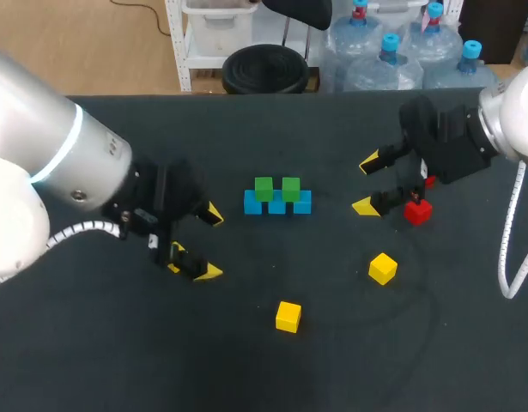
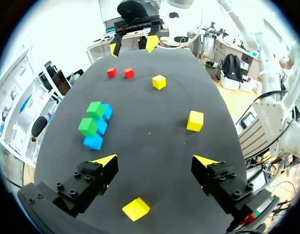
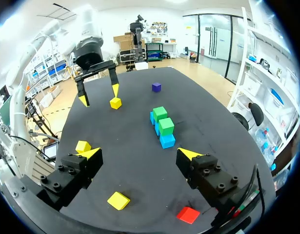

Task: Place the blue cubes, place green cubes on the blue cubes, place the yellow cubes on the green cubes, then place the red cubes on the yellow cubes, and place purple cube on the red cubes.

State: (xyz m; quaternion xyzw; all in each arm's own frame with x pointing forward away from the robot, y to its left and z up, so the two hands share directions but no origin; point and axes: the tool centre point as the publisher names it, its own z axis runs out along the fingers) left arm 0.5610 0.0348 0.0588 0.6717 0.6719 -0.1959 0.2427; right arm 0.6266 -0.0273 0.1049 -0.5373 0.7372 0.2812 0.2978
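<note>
Head view: your left gripper (image 1: 209, 244) has fingers spread and empty, left of blue cubes (image 1: 277, 204). Two green cubes (image 1: 264, 189) sit atop that row. Your right gripper (image 1: 367, 184) likewise spread, red cube (image 1: 417, 211) just beside it.
Left wrist view: yellow cube (image 2: 136, 208) lies under parted fingers, blue cubes ahead.
Right wrist view: another yellow cube (image 3: 118, 200) and red cube under parted fingers, purple cube (image 3: 156, 87) beyond blue cubes.
</note>
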